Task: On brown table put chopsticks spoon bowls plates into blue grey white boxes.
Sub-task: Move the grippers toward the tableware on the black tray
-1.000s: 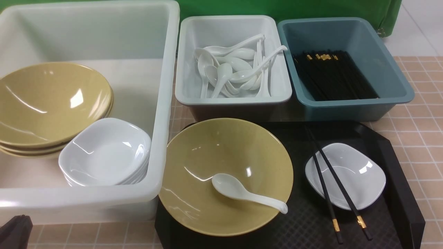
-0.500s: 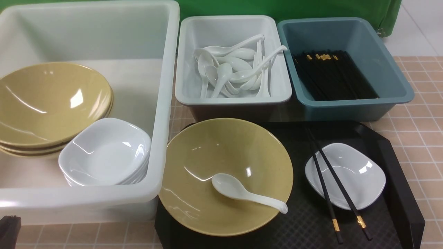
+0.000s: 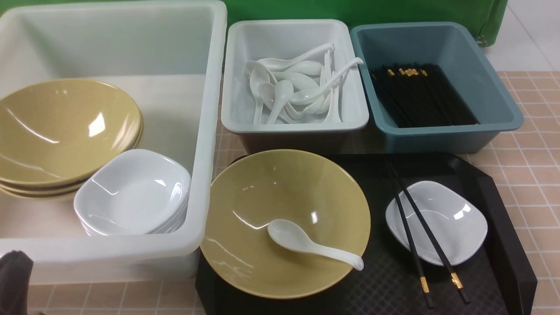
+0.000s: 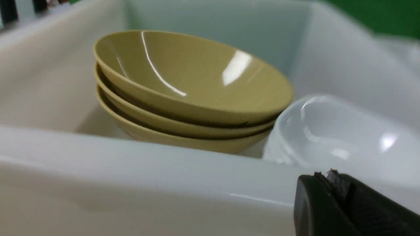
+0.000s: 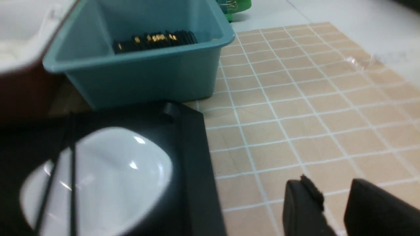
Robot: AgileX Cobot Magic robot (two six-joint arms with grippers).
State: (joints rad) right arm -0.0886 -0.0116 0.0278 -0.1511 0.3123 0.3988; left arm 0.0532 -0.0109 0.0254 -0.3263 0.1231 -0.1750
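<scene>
A yellow bowl (image 3: 262, 188) sits on the black tray (image 3: 393, 284) with a white spoon (image 3: 306, 243) in it. To its right a white plate (image 3: 455, 218) carries two black chopsticks (image 3: 439, 251). My left gripper (image 3: 15, 280) is low at the front left, outside the white box (image 3: 210, 131). In the left wrist view it (image 4: 325, 175) is shut and empty. My right gripper (image 5: 331, 183) is open and empty over the brown table (image 5: 295, 98), beside the tray's right edge (image 5: 193, 157). It is out of the front view.
The white box holds a stack of yellow bowls (image 3: 61, 127) and a stack of white plates (image 3: 131, 192). The grey box (image 3: 245, 65) holds several spoons. The blue box (image 3: 494, 87) holds several chopsticks.
My left gripper, at the front view's bottom left corner, moved slightly left and then rose; it is now blurred. Nothing on the tray or in the boxes has moved.
</scene>
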